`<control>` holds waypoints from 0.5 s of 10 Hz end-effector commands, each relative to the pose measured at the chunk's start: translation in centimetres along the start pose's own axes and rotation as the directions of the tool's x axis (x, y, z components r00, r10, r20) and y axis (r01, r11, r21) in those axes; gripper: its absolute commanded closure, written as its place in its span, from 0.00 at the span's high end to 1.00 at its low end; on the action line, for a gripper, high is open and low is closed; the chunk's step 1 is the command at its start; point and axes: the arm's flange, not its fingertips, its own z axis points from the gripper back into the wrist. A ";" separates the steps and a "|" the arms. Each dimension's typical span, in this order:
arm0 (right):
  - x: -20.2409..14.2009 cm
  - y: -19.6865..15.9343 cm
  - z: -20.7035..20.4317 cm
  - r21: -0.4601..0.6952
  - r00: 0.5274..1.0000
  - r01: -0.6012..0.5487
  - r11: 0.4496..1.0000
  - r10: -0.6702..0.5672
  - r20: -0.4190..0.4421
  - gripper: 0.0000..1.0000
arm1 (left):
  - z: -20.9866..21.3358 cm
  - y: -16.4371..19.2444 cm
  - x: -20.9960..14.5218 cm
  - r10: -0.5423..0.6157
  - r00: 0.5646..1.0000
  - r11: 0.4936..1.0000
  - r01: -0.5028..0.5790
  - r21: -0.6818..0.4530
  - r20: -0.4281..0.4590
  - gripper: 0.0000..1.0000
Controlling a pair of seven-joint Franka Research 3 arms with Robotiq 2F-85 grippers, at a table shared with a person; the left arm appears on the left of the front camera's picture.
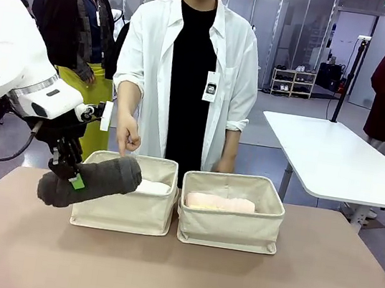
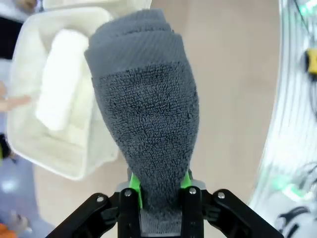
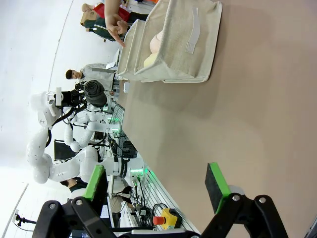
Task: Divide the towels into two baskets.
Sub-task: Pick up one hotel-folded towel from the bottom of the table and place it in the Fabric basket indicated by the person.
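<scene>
left gripper [image 2: 159,191] pinching dark grey towel [image 1: 89,181], held over left basket's [image 1: 124,210] 9 o'clock rim | right gripper [image 3: 157,186] spread above brown desk [image 1: 172,279] | two baskets; white towel [image 1: 153,187] in left, pink towel [image 1: 220,203] in right basket [image 1: 229,226] | person's badge [image 1: 210,86] unreadable

Robotics lab or demo hall: white worktable [image 1: 335,162] on a grey floor, glass partitions, a shoe rack [image 1: 293,82] at the back, cabling and an emergency-stop box [image 3: 167,217] at the table edge.
</scene>
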 end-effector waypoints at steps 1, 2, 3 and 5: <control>0.0 0.3 0.0 -0.002 1.000 -0.008 1.000 0.008 0.002 1.00 | -0.3 -0.6 -1.8 -0.042 0.994 0.999 0.043 -0.008 0.104 0.23; 0.0 0.3 0.0 -0.002 1.000 -0.008 1.000 0.008 0.002 1.00 | 0.0 0.0 0.0 0.000 1.000 1.000 0.000 0.000 0.000 0.23; 0.0 0.3 0.0 -0.002 1.000 -0.008 1.000 0.008 0.002 1.00 | 0.0 0.0 0.0 0.000 1.000 1.000 0.000 0.000 0.000 0.23; 0.0 0.3 0.0 -0.002 1.000 -0.008 1.000 0.008 0.002 1.00 | -0.4 0.0 -0.5 -0.040 0.999 0.999 0.040 0.004 0.016 0.32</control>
